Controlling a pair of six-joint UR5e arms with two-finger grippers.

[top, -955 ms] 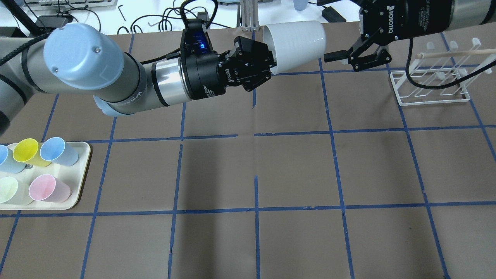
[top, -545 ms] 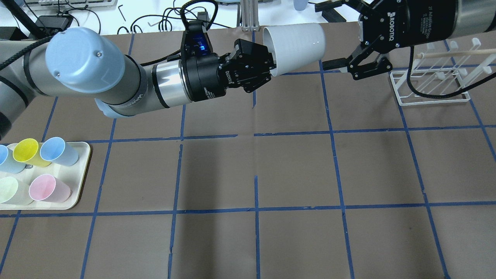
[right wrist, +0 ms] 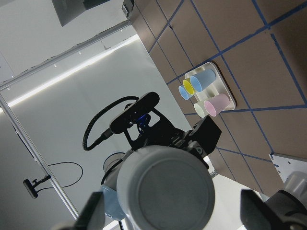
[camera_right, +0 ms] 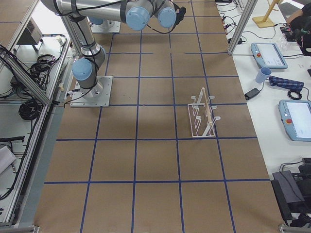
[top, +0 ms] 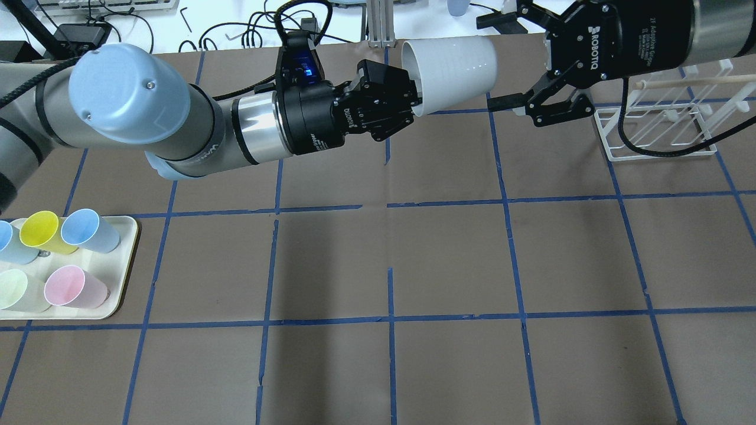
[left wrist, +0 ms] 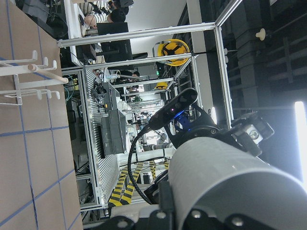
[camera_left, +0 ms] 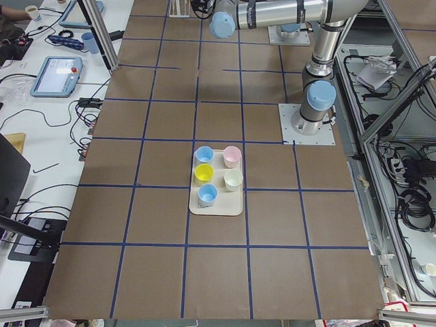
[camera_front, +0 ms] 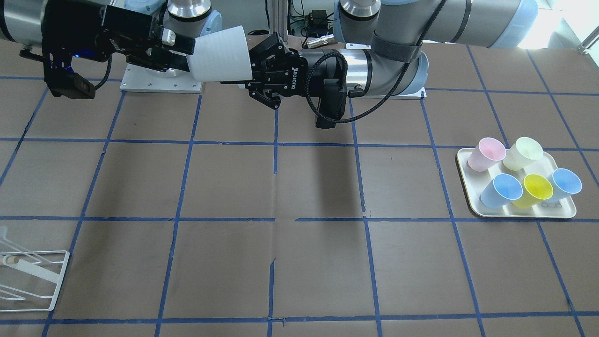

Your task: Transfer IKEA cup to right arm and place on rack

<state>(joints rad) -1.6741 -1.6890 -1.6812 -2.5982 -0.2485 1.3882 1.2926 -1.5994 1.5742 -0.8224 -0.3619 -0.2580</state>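
The left hand (top: 415, 88) is clamped on the rim of the cup (top: 452, 68), holding it sideways in the air midway between the bench's left and right edges. The right hand (top: 484, 64) gapes wide, its fingers flanking the cup's base without touching. The rack (top: 655, 154) stands toward the far edge, on the right.

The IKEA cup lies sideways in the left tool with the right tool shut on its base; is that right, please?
No: the right tool is open, fingers clear of the IKEA cup in the right wrist view; the left tool holds it sideways.
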